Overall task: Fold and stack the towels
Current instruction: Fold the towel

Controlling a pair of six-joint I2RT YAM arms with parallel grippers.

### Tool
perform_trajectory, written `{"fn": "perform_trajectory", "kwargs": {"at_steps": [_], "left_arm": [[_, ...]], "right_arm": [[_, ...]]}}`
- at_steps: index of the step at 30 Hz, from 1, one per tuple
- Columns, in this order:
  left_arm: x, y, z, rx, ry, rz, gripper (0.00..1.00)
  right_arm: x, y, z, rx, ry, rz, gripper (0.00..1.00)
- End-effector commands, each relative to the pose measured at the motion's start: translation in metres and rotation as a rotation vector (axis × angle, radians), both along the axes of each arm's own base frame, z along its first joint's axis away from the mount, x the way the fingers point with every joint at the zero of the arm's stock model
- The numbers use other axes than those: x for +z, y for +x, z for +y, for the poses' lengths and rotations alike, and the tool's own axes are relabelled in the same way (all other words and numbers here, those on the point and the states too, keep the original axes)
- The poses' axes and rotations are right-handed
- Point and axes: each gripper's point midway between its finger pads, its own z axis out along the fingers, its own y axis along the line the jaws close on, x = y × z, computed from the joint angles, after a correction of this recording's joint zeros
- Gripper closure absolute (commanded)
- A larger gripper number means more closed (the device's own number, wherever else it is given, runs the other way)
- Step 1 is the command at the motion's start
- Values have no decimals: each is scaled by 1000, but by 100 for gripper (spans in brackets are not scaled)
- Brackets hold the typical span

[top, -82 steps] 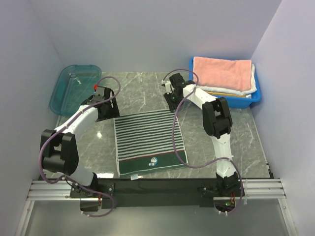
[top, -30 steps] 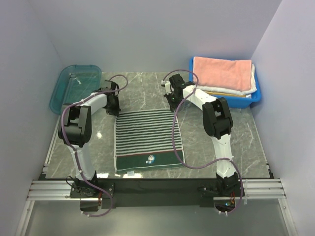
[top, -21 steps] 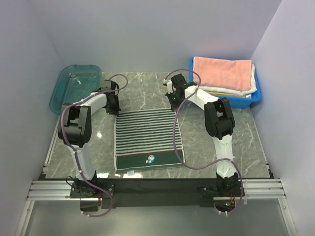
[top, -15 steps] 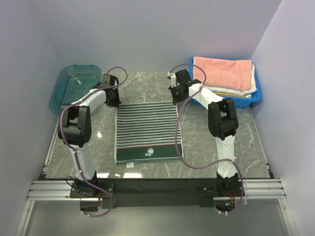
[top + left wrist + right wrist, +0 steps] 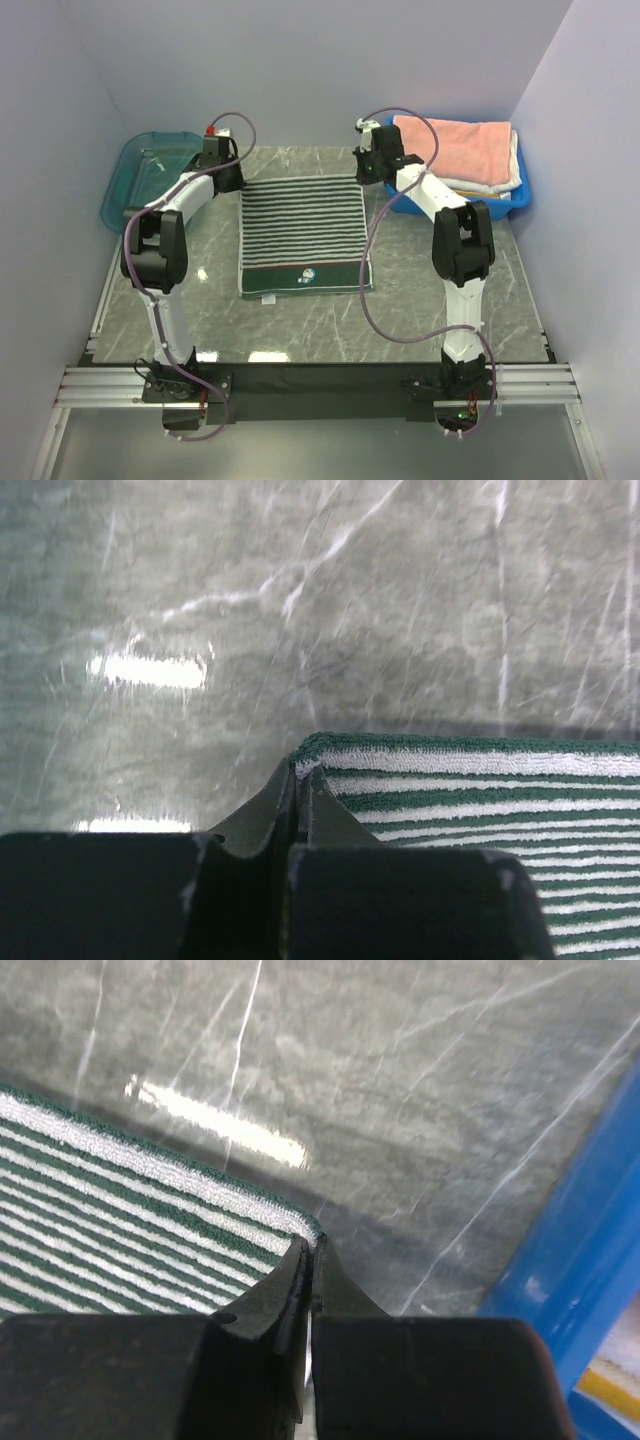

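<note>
A dark green-and-white striped towel lies spread flat in the middle of the marble table, its solid green band toward the arms. My left gripper is shut on the towel's far left corner. My right gripper is shut on its far right corner. Both corners sit low at the table's far part. A salmon pink towel lies folded on top of a white one and a yellow-striped one in the blue bin.
The blue bin stands at the far right, close beside my right gripper, its wall filling the right wrist view's edge. A teal tray sits at the far left. Grey walls close in the table on three sides.
Both grippers have dragged the striped towel's far corners away from the arms, toward the back wall. The whole towel slid farther up the table and lies straighter.
</note>
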Motion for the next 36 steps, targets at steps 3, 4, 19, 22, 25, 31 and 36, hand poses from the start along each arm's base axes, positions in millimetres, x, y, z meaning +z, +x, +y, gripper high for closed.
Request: {"fn": "perform_trajectory", "kwargs": {"at_steps": [3,4,19,22,25,31,36], "left_arm": [[38,1,34,43,56,-138,99],[52,-3,34,44,49,-168,99],[48,-103,25,76,-75,-106,99],[44,-125,23,101,-109,-81,99],[36,-146,18,126,-146,-49,99],[14,-184,9,154,-185,48,99],[7,-201,11,185,-187,64,99]], "right_arm": [[62,4,-45,-137,-12,-169,100],[66,2,-46,-137,-3,-182,100],[40,-119,-48,-136,121,-35,100],[32,-143,-49,-152,144,-1,100],[30,-163,-53,-189,172,25,100],[23,-196,-51,-219,260,69,100],[12,-215,-51,-243,297,121,100]]}}
